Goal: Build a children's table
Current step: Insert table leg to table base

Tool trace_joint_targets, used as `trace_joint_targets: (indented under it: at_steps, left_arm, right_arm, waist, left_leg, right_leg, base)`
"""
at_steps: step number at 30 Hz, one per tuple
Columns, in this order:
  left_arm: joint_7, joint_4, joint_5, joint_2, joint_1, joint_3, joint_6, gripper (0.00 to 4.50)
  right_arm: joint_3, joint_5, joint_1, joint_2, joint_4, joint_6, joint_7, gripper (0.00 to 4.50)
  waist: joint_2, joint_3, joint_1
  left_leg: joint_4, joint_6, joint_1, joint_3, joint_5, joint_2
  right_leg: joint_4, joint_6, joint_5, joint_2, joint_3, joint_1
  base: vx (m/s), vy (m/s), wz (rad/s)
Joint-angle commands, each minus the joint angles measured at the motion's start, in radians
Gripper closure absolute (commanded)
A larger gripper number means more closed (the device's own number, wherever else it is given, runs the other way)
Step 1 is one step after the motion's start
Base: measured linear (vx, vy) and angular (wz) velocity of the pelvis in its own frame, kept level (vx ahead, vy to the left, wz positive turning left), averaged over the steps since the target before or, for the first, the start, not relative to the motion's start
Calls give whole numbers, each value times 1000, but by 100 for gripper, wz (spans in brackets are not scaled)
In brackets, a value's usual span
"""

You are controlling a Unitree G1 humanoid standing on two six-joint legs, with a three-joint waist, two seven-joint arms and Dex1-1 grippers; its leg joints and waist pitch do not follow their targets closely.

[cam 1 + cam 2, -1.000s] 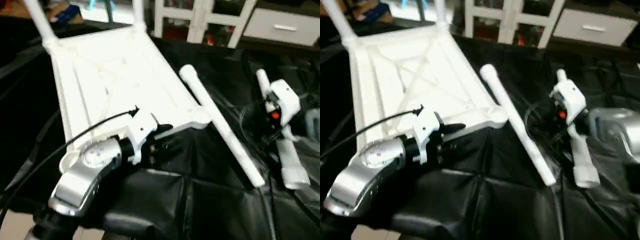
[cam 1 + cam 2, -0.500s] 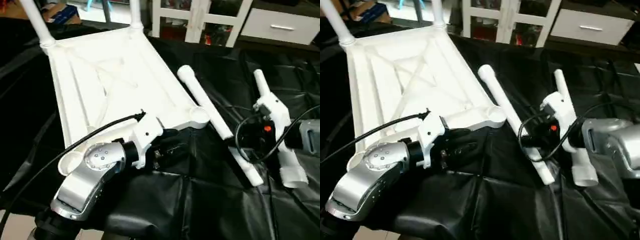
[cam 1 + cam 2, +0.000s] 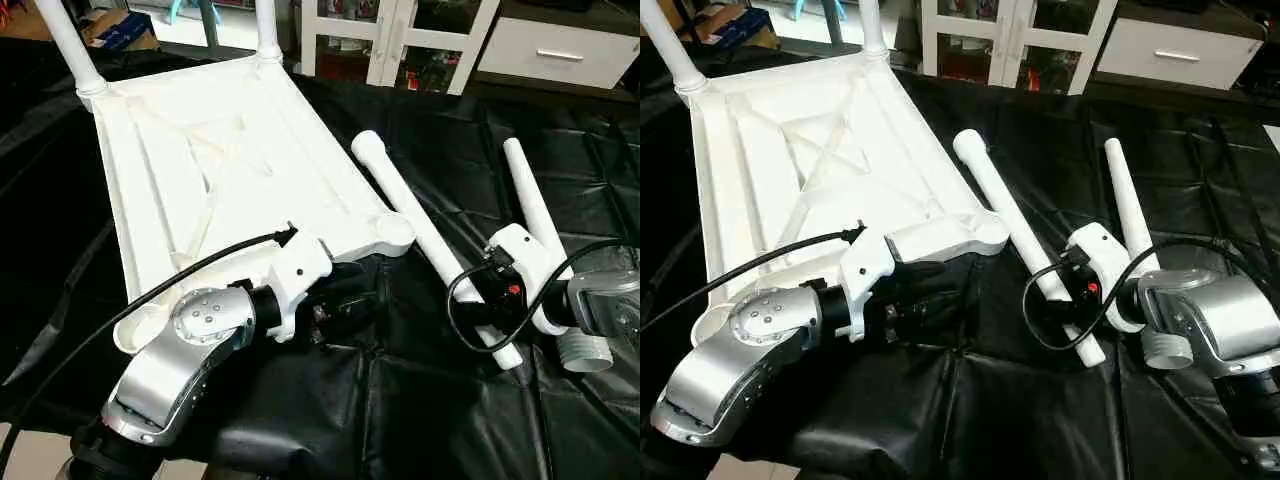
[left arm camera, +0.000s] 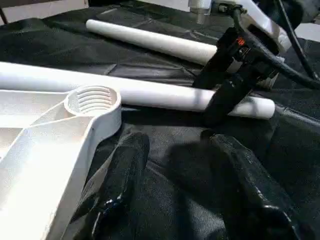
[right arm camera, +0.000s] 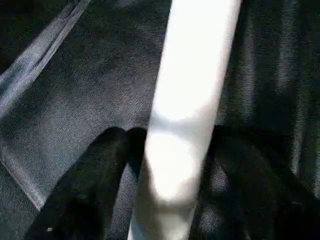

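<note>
The white tabletop [image 3: 230, 170] lay upside down on the black cloth [image 3: 420, 400] of the work table, so its crossed ribs faced up. It had round sockets at its corners. The two far sockets each held a white leg standing straight up, one at the far left corner [image 3: 62, 45] and one at the far right corner [image 3: 266, 25]. The near right socket [image 4: 93, 100] was empty, and screw threads showed inside it. The near left socket [image 3: 135, 330] was partly hidden behind the left arm, so I could not tell what was in it. Two more white tube legs lay flat on the cloth to the right of the tabletop. The nearer loose leg [image 3: 420, 225] lay just beside the empty socket. The farther loose leg [image 3: 530, 215] lay a little more to the right, apart from the first one. The left gripper [image 4: 180, 185] sat low on the cloth, just beside the near right corner of the tabletop, with its two black fingers [image 4: 125, 170] spread apart and nothing between them. The right gripper [image 5: 170, 165] was at the near end of the nearer loose leg, with one black finger on each side of the tube. I could not tell if the fingers were squeezing it.
</note>
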Motion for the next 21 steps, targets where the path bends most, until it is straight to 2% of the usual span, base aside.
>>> trace_joint_targets:
  at_steps: [1,4,5,9,11,15,21]
  left_arm:
    - [1,-19,-7,5,7,-5,8,228]
    - [1,-16,-8,3,4,-4,9,228]
    - [1,-15,-9,2,3,-3,9,228]
    - [2,-14,-13,-2,2,1,11,228]
    - [6,-11,-19,-8,2,8,11,228]
    - [8,-9,-21,-11,1,11,12,228]
    - [26,-3,-21,-21,-7,22,11,228]
  right_arm:
    - [-17,16,15,8,17,4,-2,157]
    - [-38,27,24,20,16,0,6,181]
    - [-41,28,29,22,12,0,8,201]
    - [-54,38,45,28,2,5,16,222]
    - [-58,41,49,29,2,7,15,255]
    - [-61,43,54,31,3,7,16,287]
    - [-90,40,63,39,11,2,4,308]
  waist:
    - [-9,-83,3]
    - [-7,-82,2]
    - [-8,-82,2]
    - [-7,-81,2]
    - [-7,-81,3]
    - [-7,-81,3]
    - [-7,-79,1]
  left_leg:
    - [-65,45,16,-9,-175,18]
    - [-65,45,17,-8,-184,18]
    - [-65,43,17,-8,-189,18]
    - [-66,41,16,-9,-186,18]
    - [-66,42,16,-9,-186,18]
    - [-66,44,16,-9,-187,18]
    - [-67,41,16,-9,-196,18]
  right_leg:
    - [-77,-199,-272,-26,36,62]
    - [-78,-201,-274,-26,36,61]
    - [-79,-201,-279,-26,35,61]
    - [-78,-203,-267,-25,36,62]
    - [-78,-205,-264,-26,36,62]
    - [-78,-204,-269,-26,35,62]
    - [-81,-199,-284,-26,35,61]
  base:
    - [0,0,0]
    - [0,0,0]
    - [0,0,0]
    - [0,0,0]
    - [0,0,0]
    - [0,0,0]
    - [0,0,0]
